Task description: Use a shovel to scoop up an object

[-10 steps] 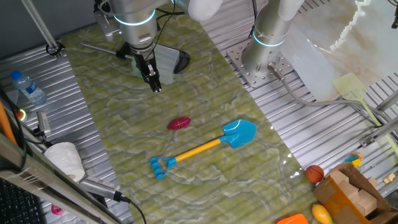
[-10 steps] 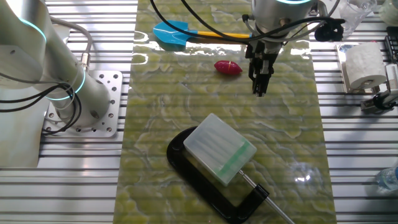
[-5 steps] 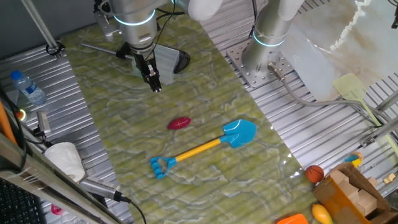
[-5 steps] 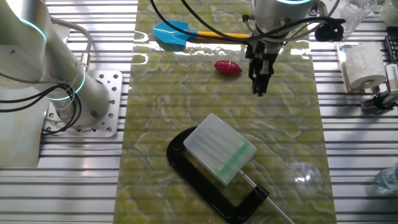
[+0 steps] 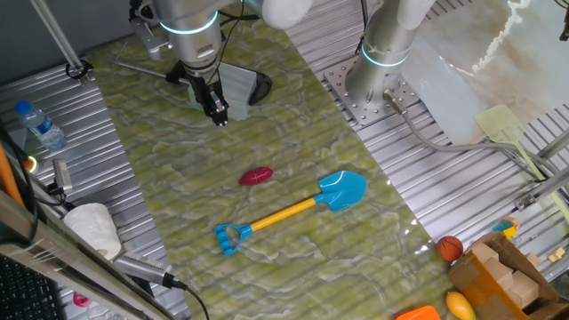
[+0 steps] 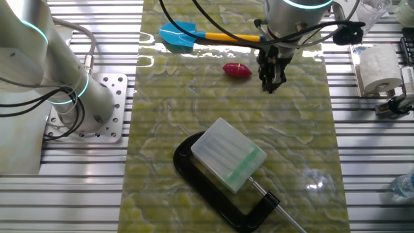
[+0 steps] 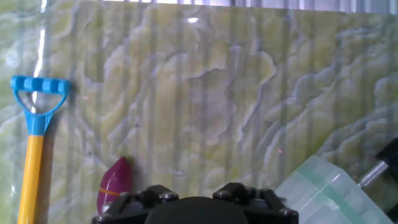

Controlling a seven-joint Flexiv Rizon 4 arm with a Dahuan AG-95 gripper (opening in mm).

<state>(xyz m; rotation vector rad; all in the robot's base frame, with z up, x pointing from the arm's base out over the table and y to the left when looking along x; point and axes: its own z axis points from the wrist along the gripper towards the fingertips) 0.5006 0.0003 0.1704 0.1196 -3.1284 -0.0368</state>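
**Gripper raised before the shovel is grasped**

The gripper (image 5: 219,114) is shown lifted slightly, fingers narrow and empty. The blue-bladed, yellow-shafted plastic shovel (image 5: 293,212) and dark red oval object (image 5: 256,176) lie untouched, well apart from the fingers; approach is judged pending.

We've got the shovel (image 5: 289,212) lying flat on the green marbled mat, a toy plastic one: bright blue rounded blade, skinny yellow shaft, blue D-shaped grip at the other end. In one fixed view it runs diagonally, blade up toward the right, grip down toward the left. Nothing is on the blade.

The object (image 5: 256,176) is a little dark red oval, pointy at both ends like a tiny football, with a pale line across its middle. It's smaller than the blade and sits flat on the mat near the shaft, not touching it.
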